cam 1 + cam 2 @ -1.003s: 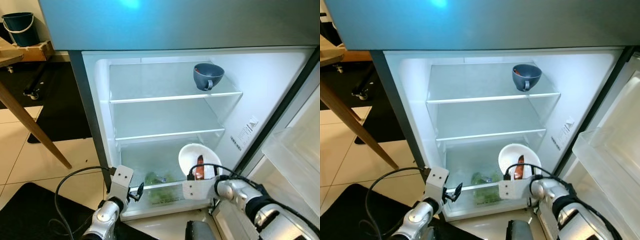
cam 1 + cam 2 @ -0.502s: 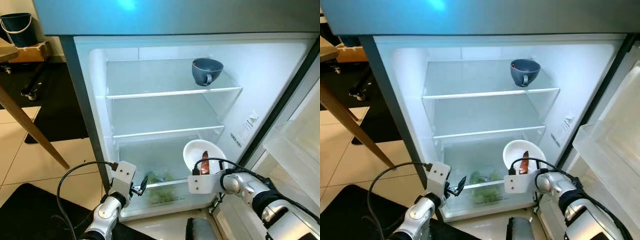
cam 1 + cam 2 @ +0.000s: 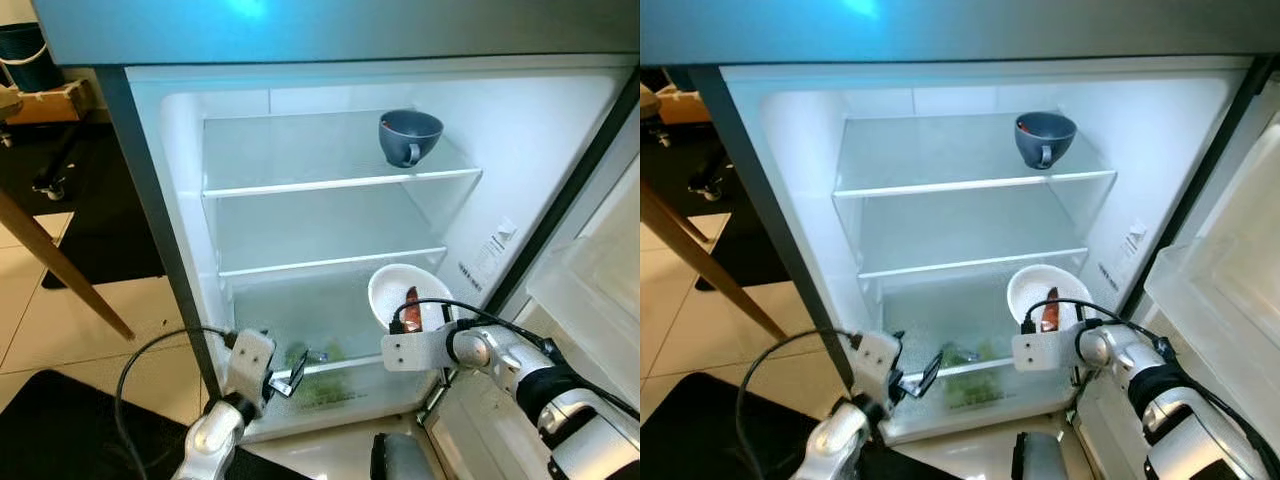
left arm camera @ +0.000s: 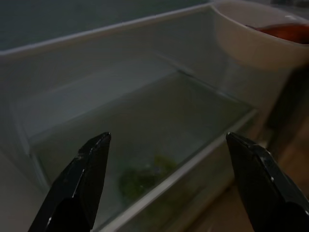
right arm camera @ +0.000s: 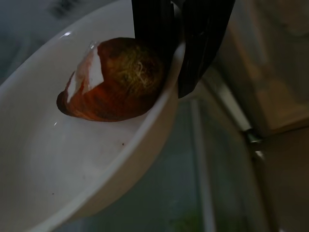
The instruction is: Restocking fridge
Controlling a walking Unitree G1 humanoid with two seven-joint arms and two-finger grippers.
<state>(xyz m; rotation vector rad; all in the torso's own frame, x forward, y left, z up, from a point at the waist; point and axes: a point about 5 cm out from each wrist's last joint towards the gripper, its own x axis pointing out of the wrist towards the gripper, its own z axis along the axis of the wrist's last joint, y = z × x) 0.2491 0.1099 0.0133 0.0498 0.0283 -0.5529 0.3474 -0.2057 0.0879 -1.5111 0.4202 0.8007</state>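
My right gripper [image 3: 405, 322] is shut on the rim of a white bowl [image 3: 386, 291] and holds it in front of the fridge's lower right, just under the second glass shelf [image 3: 330, 262]. A reddish-brown piece of food [image 5: 113, 79] lies in the bowl [image 5: 72, 159] against the fingers [image 5: 154, 24]. My left gripper [image 3: 285, 372] is open and low, in front of the clear crisper drawer [image 3: 325, 380], which holds green vegetables [image 4: 142, 176]. A dark blue cup [image 3: 408, 136] stands upright on the top shelf at the right.
The fridge door [image 3: 600, 290] stands open at the right with its clear bins. A wooden table leg [image 3: 60, 270] slants across the tiled floor at the left, and a black mat [image 3: 60, 430] lies at the lower left. The two upper shelves have bare glass left of the cup.
The camera has moved closer and shifted. My right gripper has raised the bowl and carried it a little farther into the fridge. My left gripper has moved toward the crisper drawer.
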